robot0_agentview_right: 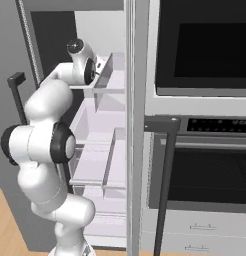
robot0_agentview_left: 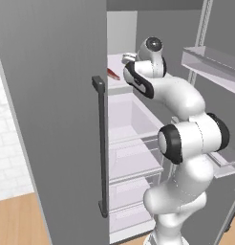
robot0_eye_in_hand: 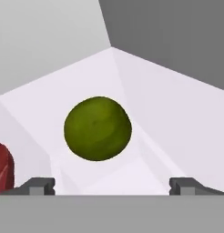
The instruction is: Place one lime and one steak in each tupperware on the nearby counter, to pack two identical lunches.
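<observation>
Lime (robot0_eye_in_hand: 98, 128): a round, dull-green fruit resting on the pale fridge shelf (robot0_eye_in_hand: 177, 104), toward the shelf's back corner where the two walls meet. Left of it, at the shelf's left edge in the hand view, lies a dark red steak (robot0_eye_in_hand: 2, 170), cut off by the frame; the two are apart, with bare shelf between them. The same steak appears in the left base view as a red sliver (robot0_agentview_left: 112, 73) on the upper shelf, just left of the arm's wrist. The claw (robot0_eye_in_hand: 111, 185) stands wide, its two dark fingertips (robot0_eye_in_hand: 38, 185) spread to either side and below the lime, holding nothing and not yet touching the fruit.

Handling, as a judgement: the lime is likely light, firm and smooth-skinned, so it may roll on the flat shelf if nudged from one side, and it may squirt out of a grip that closes off-centre. The best hold is probably across its widest girth, with one pad on each side at mid-height. The steak is probably soft, flat and limp, better pinched across its thickness near the middle.

Orientation: the lime is nearly spherical and shows no clear long axis or stem end from here, so no approach angle is favoured. The steak's long axis cannot be told in the hand view; in the left base view it seems to run slantwise along the shelf.
</observation>
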